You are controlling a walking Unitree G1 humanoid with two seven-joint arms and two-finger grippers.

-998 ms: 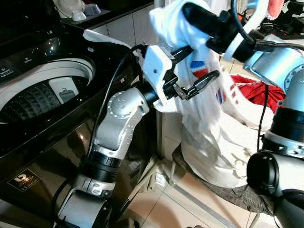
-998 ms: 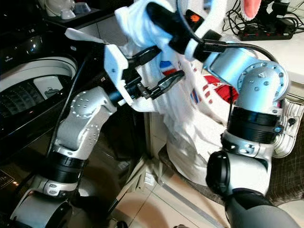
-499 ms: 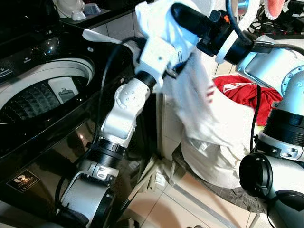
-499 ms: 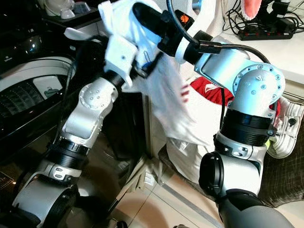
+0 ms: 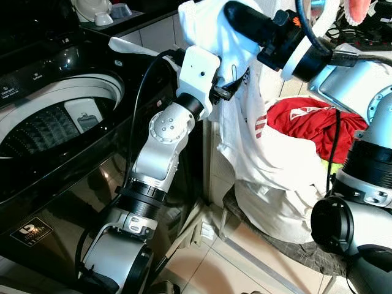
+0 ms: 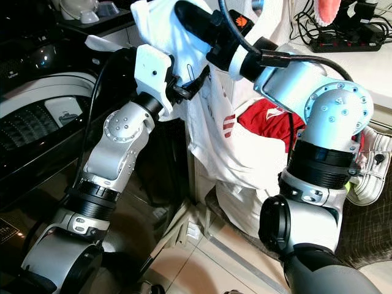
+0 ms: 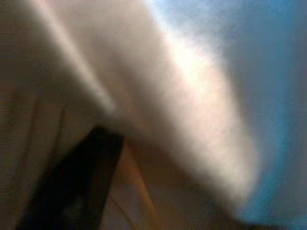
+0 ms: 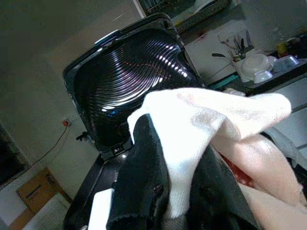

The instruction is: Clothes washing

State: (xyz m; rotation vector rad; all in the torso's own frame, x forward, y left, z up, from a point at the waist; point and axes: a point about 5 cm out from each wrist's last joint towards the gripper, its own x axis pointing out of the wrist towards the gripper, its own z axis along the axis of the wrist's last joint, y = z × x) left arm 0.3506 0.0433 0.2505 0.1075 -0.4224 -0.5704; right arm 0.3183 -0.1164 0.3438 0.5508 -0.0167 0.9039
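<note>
Above the red clothes (image 5: 306, 125), at 12 o'clock, the right gripper (image 5: 229, 13) clenches a white shirt (image 5: 245, 141) hanging lengthwise straight down. Left gripper (image 5: 236, 82) is at its cloth, black fingers showing.

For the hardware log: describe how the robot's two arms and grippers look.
Both arms are silver metal with rounded, bolt-dotted joints and black ribbed collars between segments. The left arm ends in a boxy white wrist housing, with a black cable looping to it. The right arm has a white wrist ring, an orange mark and black cables. Gripper fingers are long and black.
</note>
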